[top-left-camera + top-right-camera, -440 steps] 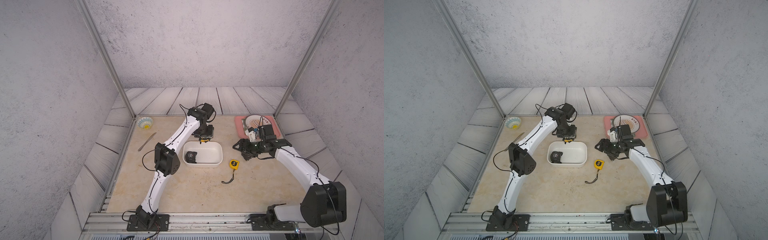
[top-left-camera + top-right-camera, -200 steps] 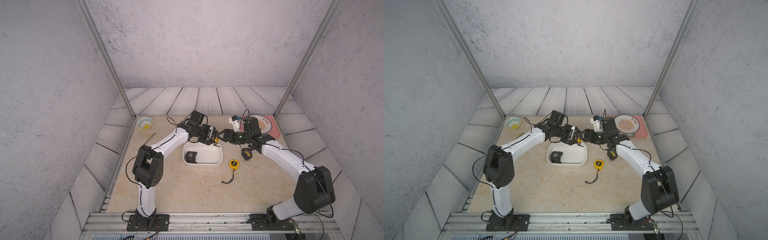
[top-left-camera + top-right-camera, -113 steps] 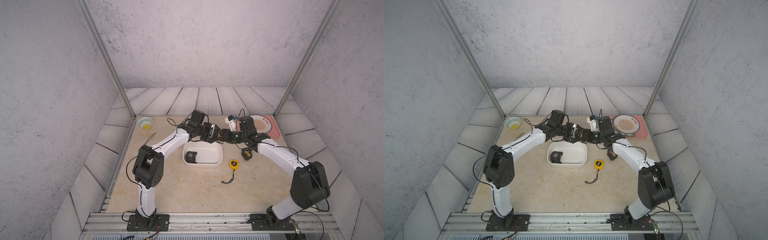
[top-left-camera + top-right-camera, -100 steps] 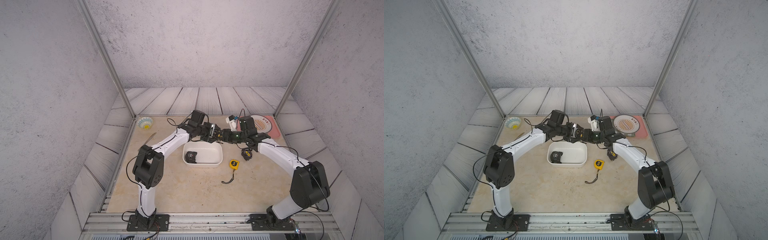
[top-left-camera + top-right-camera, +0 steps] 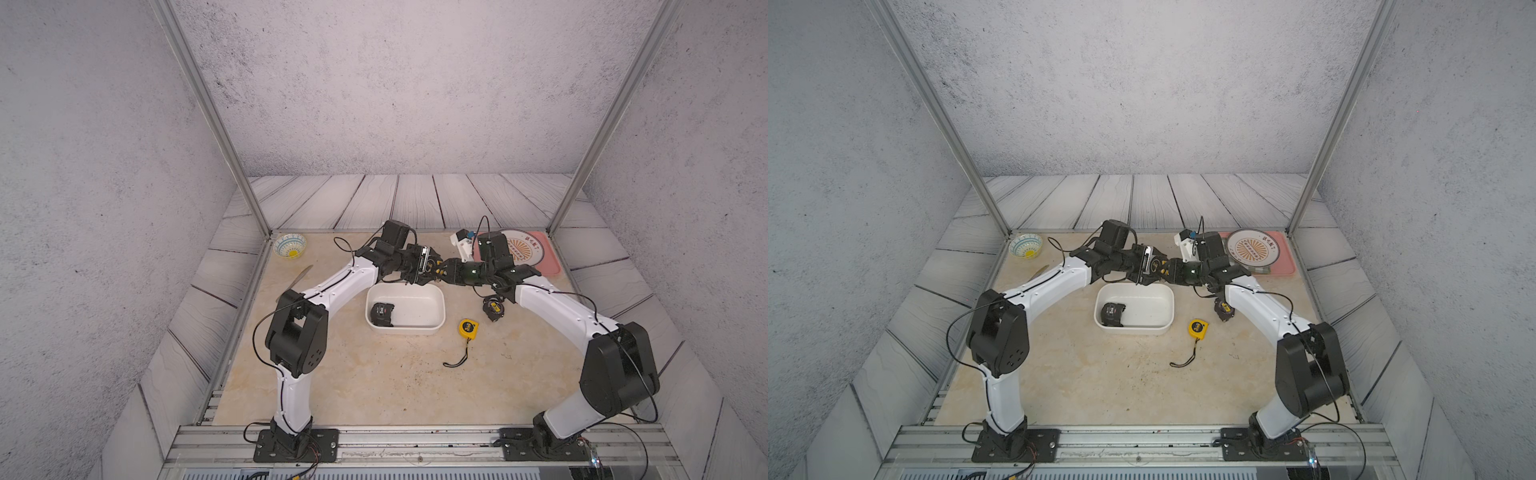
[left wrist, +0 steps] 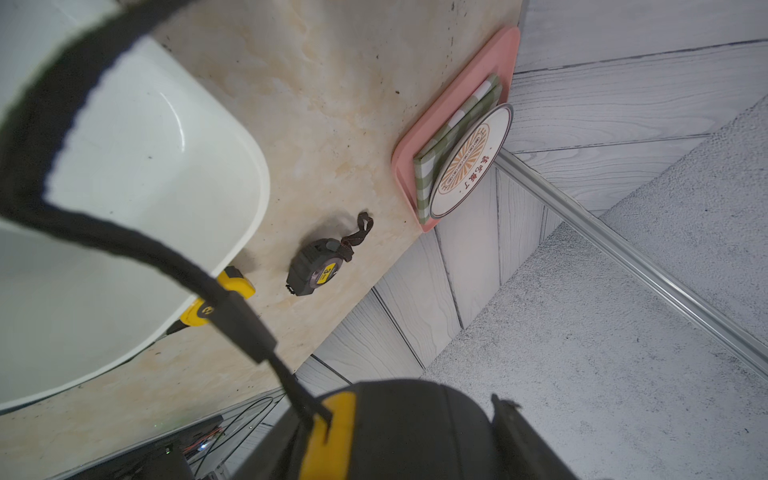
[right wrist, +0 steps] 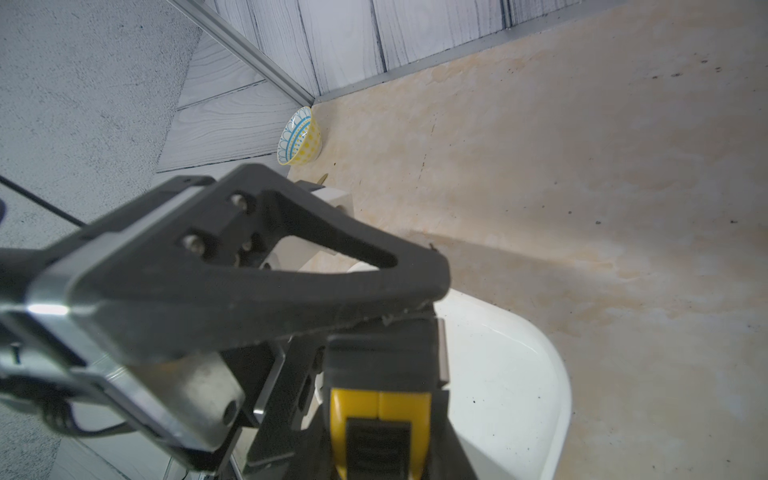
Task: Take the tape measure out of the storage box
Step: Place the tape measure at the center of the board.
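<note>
Around the middle of the tabletop, a yellow tape measure [image 5: 468,327] lies with its cord trailing, just beside the right end of the storage box [image 5: 405,331]. A black tape measure [image 5: 382,313] sits inside the box at its left end. A second black tape measure [image 5: 493,307] lies on the table under the right arm. Over the box's far edge, the left gripper [image 5: 1155,267] and right gripper [image 5: 445,272] meet, the left clamped wide and the right narrow on one black-and-yellow tape measure [image 7: 378,409], lifted out of the box. Its strap [image 6: 232,307] loops across the left wrist view. Farthest back are a bowl [image 5: 290,245], a blade [image 5: 300,274], and a pink tray [image 5: 550,259] holding a plate [image 5: 519,249] over a checked cloth [image 6: 423,187].
</note>
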Robot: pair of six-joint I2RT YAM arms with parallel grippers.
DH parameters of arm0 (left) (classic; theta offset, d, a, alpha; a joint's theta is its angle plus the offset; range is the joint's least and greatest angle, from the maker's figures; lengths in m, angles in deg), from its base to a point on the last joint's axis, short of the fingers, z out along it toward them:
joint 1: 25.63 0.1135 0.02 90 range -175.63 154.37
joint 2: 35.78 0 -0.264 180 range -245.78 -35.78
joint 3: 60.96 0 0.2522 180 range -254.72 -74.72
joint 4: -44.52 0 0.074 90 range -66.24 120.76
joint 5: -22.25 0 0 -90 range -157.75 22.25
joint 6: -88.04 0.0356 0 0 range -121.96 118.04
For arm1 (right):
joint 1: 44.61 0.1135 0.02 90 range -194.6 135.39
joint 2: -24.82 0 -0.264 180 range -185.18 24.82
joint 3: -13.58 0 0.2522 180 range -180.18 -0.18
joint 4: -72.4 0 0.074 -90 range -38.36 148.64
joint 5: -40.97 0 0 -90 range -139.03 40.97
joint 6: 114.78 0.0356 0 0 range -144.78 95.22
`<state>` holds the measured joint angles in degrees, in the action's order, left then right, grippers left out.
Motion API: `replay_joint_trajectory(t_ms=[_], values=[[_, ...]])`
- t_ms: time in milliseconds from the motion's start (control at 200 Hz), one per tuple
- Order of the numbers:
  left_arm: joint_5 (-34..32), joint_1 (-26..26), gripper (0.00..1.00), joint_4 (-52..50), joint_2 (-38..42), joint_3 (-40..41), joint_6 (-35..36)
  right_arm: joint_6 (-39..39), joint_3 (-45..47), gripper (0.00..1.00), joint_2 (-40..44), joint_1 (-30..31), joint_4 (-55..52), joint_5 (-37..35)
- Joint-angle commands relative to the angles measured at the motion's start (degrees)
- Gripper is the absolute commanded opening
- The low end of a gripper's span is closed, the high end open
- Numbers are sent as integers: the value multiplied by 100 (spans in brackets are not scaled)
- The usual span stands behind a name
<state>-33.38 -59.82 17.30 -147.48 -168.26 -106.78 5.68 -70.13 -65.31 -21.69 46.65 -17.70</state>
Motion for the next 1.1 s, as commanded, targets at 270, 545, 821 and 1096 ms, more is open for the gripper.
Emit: replay_joint_trajectory(t_ms=[270, 545, 821, 1096], values=[[709, -39, 98, 674, -44, -135, 676, 155, -95, 0, 506, -193, -410, -243], [545, 286, 98, -1336, -43, -859, 2398, 661, 401, 0, 1211, -1074, -812, -255], [-921, 370, 99, -5179, -1162, -3629, 5862, 1140, 1492, 0, 1719, -1786, -1617, 95], [-2634, 229, 96, -6561, -1688, -4446, 7343, 1535, 2040, 0, 1863, -1923, -1243, 256]])
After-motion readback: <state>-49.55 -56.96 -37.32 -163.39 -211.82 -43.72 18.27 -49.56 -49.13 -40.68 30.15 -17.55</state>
